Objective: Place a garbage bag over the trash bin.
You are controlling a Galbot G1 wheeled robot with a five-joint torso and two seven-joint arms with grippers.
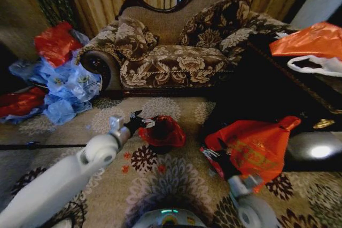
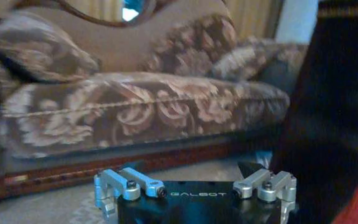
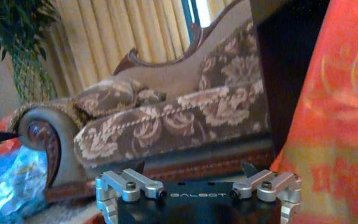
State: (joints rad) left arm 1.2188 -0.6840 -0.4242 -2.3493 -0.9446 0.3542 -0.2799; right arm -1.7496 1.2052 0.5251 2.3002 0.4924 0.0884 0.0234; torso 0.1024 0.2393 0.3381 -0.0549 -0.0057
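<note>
The small black round trash bin (image 1: 162, 147) stands on the patterned carpet (image 1: 176, 185) in front of the floral sofa (image 1: 176, 52). The thin glossy orange-red garbage bag (image 1: 163, 130) sits over its top, crumpled, covering the rim.

Left tool (image 1: 140, 122) is just beside the bag, at its left edge; in the left wrist view (image 2: 195, 169) its fingers are spread w/ nothing between.

Right tool (image 1: 214, 159) is near the big orange bundle w/ yellowish print (image 1: 251, 148); fingers spread (image 3: 195, 168), holding nothing.
</note>
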